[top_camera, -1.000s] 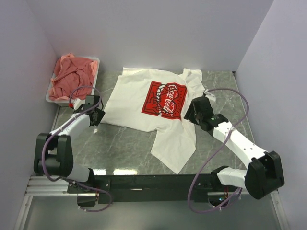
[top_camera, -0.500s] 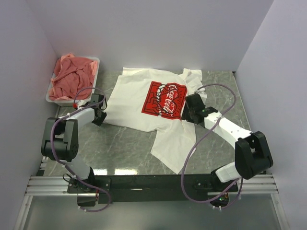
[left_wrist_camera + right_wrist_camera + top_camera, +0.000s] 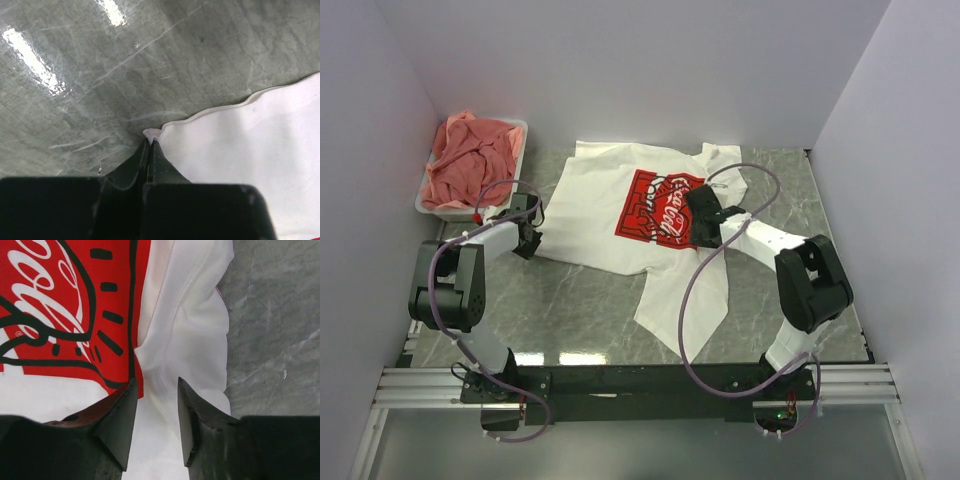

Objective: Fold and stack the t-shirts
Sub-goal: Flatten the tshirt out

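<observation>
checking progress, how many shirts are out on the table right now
1: the white t-shirt lies spread on the table, print up. The salmon-pink shirts sit heaped in the tub, too tangled to count.

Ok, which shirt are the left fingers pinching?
The white t-shirt with the red print: left fingers shut on its corner. The pink ones lie bunched in the tub.

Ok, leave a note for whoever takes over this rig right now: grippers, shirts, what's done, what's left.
Left gripper: jaws shut on a hem corner of the white t-shirt.
Right gripper: jaws open, astride a cloth ridge beside the red print.
The white t-shirt lies spread on the table; pink t-shirts heaped in the tub.
Done: nothing folded or stacked. Left: all folds, then the stack.
</observation>
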Controlling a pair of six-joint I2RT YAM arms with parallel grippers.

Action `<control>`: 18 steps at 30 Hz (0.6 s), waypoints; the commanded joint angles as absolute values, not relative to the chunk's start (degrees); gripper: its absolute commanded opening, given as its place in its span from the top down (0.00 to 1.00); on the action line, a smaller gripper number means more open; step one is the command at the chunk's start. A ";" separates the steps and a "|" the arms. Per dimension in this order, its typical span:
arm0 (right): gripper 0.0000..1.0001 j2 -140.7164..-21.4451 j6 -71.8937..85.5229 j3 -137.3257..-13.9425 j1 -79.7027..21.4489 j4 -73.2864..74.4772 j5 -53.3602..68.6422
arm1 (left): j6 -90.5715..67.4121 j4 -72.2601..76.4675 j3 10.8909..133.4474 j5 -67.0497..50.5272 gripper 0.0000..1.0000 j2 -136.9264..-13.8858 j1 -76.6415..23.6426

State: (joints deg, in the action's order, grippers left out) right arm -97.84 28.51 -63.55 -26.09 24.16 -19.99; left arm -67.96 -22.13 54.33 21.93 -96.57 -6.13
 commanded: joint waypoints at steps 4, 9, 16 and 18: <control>0.60 -101.68 28.21 -66.88 -26.89 25.49 -22.67 | -66.36 -23.47 56.60 22.85 0.99 -96.94 -6.24; 0.61 -103.18 28.56 -67.06 -26.98 24.87 -22.15 | -65.92 -23.47 56.95 22.41 0.99 -96.42 -6.24; 0.60 -103.53 28.74 -67.32 -27.68 24.52 -22.50 | -65.30 -22.85 56.69 21.89 0.99 -95.89 -5.89; 0.60 -103.62 28.74 -67.41 -27.95 24.52 -22.85 | -65.21 -22.68 56.34 21.62 0.99 -95.80 -5.71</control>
